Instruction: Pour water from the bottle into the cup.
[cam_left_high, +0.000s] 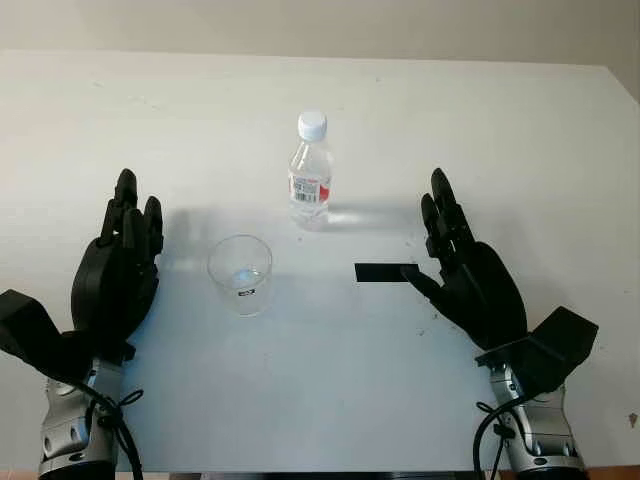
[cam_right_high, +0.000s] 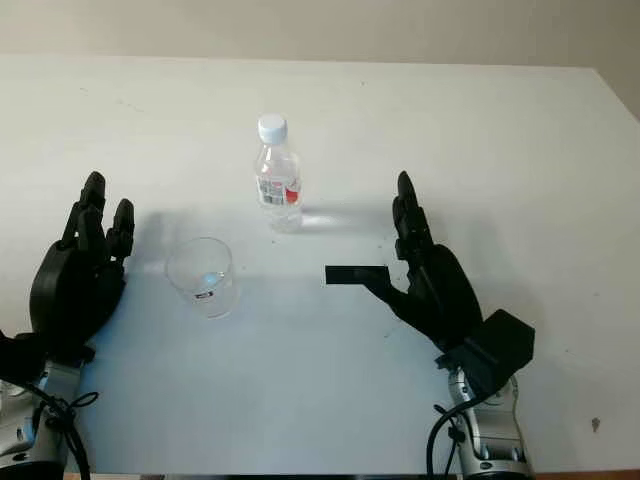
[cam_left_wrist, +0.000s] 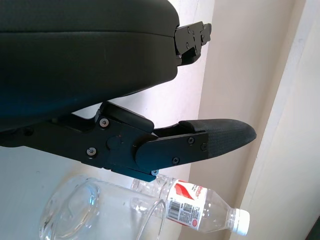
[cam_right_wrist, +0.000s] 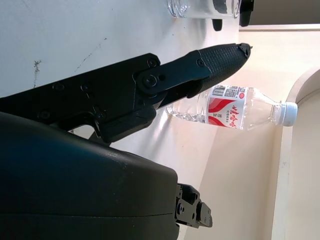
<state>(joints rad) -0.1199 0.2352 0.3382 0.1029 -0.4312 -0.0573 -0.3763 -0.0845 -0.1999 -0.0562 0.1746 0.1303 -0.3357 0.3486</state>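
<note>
Left hand (cam_left_high: 118, 270) and right hand (cam_left_high: 468, 270) are both open (palms facing inward), holding nothing.

A bare test setup, likely a lab or plain room: a wide white surface (cam_left_high: 520, 140) runs to a beige wall (cam_left_high: 300, 25) at the far edge. A small strip of black tape (cam_left_high: 385, 272) is stuck flat on the surface, right of centre.
</note>
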